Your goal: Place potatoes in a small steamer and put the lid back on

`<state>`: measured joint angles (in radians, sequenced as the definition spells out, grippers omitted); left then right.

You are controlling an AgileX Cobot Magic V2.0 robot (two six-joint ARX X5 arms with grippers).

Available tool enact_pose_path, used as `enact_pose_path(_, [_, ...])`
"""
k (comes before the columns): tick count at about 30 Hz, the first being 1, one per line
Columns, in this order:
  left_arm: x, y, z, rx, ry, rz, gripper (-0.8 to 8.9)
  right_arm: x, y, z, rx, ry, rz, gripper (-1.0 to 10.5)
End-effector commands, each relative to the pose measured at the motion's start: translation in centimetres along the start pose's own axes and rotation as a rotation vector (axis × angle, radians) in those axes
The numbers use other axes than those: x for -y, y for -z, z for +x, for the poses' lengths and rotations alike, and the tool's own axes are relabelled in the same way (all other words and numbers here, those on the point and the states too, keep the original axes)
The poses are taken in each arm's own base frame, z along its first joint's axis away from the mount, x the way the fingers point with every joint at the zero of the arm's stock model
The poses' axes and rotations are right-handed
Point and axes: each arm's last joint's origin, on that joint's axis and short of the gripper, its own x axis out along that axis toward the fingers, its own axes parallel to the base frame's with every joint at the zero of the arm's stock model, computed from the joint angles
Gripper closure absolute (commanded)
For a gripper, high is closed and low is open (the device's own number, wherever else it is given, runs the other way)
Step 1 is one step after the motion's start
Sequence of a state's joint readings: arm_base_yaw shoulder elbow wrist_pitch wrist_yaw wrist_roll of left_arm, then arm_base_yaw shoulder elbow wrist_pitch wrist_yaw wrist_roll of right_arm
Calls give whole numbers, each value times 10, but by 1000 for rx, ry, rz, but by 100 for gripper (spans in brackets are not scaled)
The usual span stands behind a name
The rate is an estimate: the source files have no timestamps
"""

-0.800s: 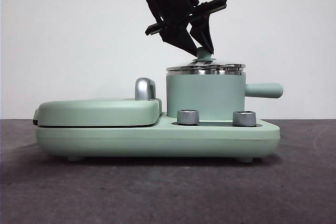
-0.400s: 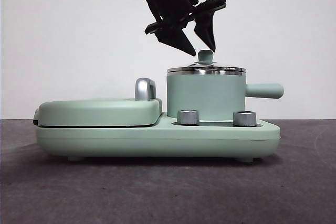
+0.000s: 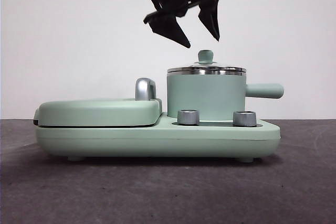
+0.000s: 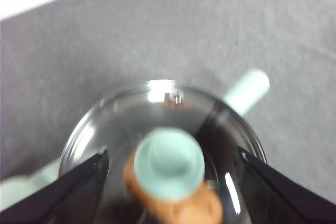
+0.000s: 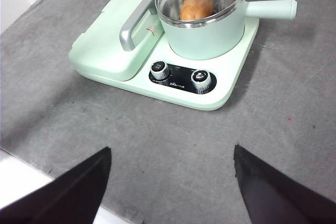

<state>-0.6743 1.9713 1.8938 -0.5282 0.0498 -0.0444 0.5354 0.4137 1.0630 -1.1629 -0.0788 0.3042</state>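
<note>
The small steamer [image 3: 205, 97] stands on the right half of the mint-green cooker base, its side handle [image 3: 265, 91] pointing right. The glass lid [image 3: 206, 68] rests level on its steel rim. My left gripper [image 3: 202, 42] hangs open just above the lid's green knob [image 3: 205, 56] without touching it; in the left wrist view the knob [image 4: 169, 163] lies between the spread jaws. The orange-brown potato [image 5: 196, 4] lies inside the steamer [image 5: 210, 38] and shows through the glass [image 4: 199, 211]. My right gripper [image 5: 171, 150] is open and holds nothing, well back from the cooker above the grey table.
A flat griddle cover [image 3: 100, 111] with a chrome handle [image 3: 145, 88] fills the left half of the cooker base [image 3: 157, 137]. Two steel dials [image 3: 188, 117] [image 3: 244, 118] sit on the front. The dark grey tabletop [image 5: 157, 129] surrounds the cooker.
The left gripper let go of the lid's knob, opened and rose. The lid, slightly askew a second ago, now sits level on the steamer.
</note>
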Motion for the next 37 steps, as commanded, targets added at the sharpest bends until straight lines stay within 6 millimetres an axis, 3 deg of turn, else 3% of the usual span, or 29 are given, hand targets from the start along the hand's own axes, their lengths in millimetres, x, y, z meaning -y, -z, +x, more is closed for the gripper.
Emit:
enact_pose_path(1, [5,-14,-27,20,6,9,430,-1,-2,-2,15,-8,6,575])
enact_pose_path(8, [8,-12,-96,-112,3,2,431,-1,-2,-1,9,-9,-6,575])
enact_pose_path(14, [10,4,-154,-218,0,4,441,-1,-3,2,1,-8,-38,575])
enact_pose_path(17, [10,23,-177,-243,-3,-3,441,-1,-4,4,-5,-13,-39,575])
enact_pose_path(22, [9,71,-210,-223,-7,-48,441,-3,-5,6,-26,-61,-40,576])
enact_pose_path(30, [9,148,-276,-2,11,-111,441,-4,-7,6,-13,-88,-39,576])
enact_pose_path(37, [8,189,-315,134,26,-106,441,-7,-10,6,11,-141,-61,576])
